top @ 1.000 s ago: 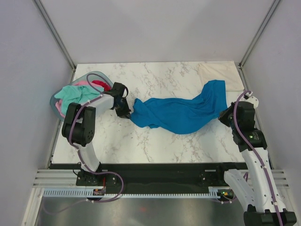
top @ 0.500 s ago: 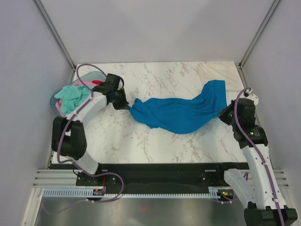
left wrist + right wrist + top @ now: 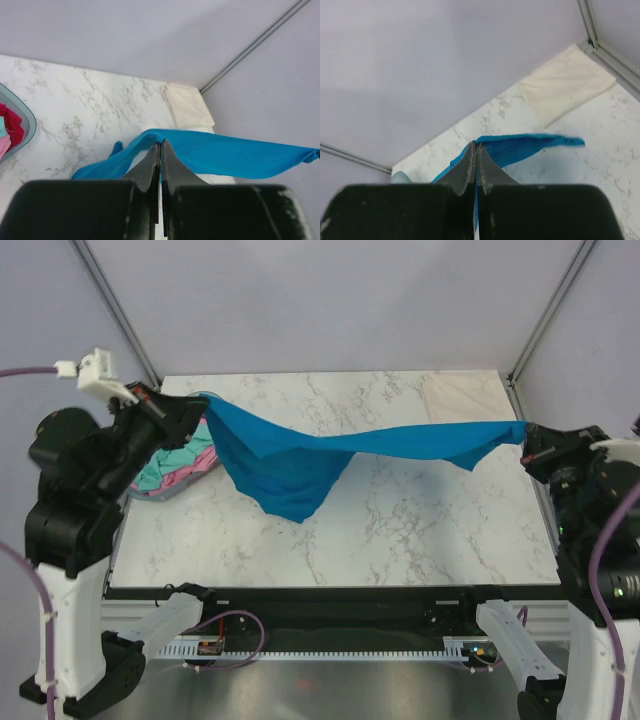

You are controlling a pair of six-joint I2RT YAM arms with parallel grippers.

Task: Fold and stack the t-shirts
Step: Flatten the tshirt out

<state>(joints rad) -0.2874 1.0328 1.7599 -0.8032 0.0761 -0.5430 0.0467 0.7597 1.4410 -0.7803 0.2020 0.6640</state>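
While the bright blue t-shirt (image 3: 300, 455) hangs in the air between the two arms, the stock reads as follows.

- Blue t-shirt: held above the tabletop (image 3: 400, 530), spanning from its left edge to its right edge. The right half is fairly taut; the left half has a deep sag of loose cloth. Whether the lowest fold touches the marble cannot be told.
- Left gripper (image 3: 200, 412): jaws pinched shut on one end of the cloth, high over the left edge.
- Right gripper (image 3: 527, 440): jaws closed on the other end, over the right edge.
- Cream t-shirt (image 3: 462, 398): folded flat in the far right corner.
- Basket (image 3: 25, 117): at the left edge, partly hidden by the left arm, holding a mint green shirt (image 3: 150, 475), a pink shirt (image 3: 185, 468) and a red shirt (image 3: 10, 125).

Step in hand, as judged: spreading the blue shirt so it can be laid flat for folding. To do it well, both grips should stay level with even tension. The sag should be lowered onto the middle of the tabletop first, so the cloth opens instead of bunching. The uneven droop suggests the left end may need a fresh grip.

Room: the middle and near half of the tabletop show open marble. The far right corner is taken and the left edge is crowded by the basket. The side walls stand close beside both arms.
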